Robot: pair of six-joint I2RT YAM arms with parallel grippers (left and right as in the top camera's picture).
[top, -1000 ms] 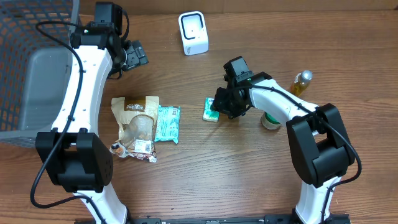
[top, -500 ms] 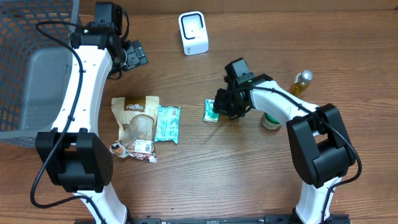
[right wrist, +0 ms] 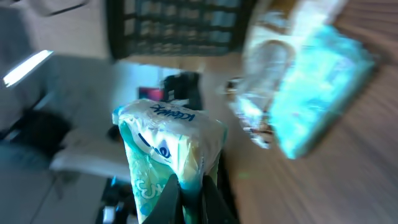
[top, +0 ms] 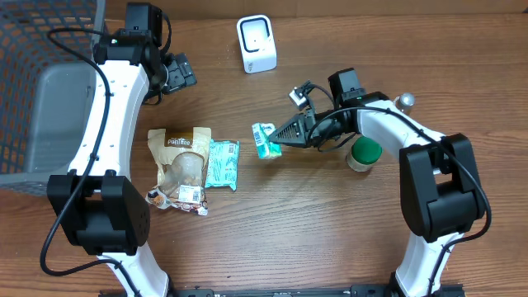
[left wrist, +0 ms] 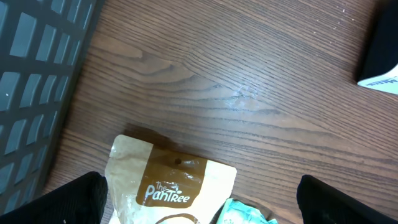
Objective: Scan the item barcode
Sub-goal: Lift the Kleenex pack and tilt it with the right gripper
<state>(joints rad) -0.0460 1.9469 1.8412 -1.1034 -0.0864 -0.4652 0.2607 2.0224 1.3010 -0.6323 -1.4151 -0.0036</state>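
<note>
Right hand: my right gripper is pressed together, pinching one end of the tissue pack between its two fingers.
Tissue pack: green and white with blue lettering. It sticks straight out past my right fingertips. Its far end clears the wood.
Scanner: the white scanner stands upright on the table, off to one side of my right fingertips and well apart from the pack.
Ahead of the right hand: the teal packet lies flat just past the far end of the pack, not touching it. The snack bag lies beside the packet on its far side. My right wrist camera shows both only as a blur.
Behind the right hand: the green-lidded jar stands close by my right forearm. The bottle is mostly hidden behind the arm.
Left hand: my left gripper is spread wide and holds nothing. Its dark fingertips sit at the lower corners of my left wrist view.
Under the left hand: bare wood, with the top edge of the snack bag near my fingertips.
Beside the left hand: the dark mesh basket, on the outer side of my left arm.
</note>
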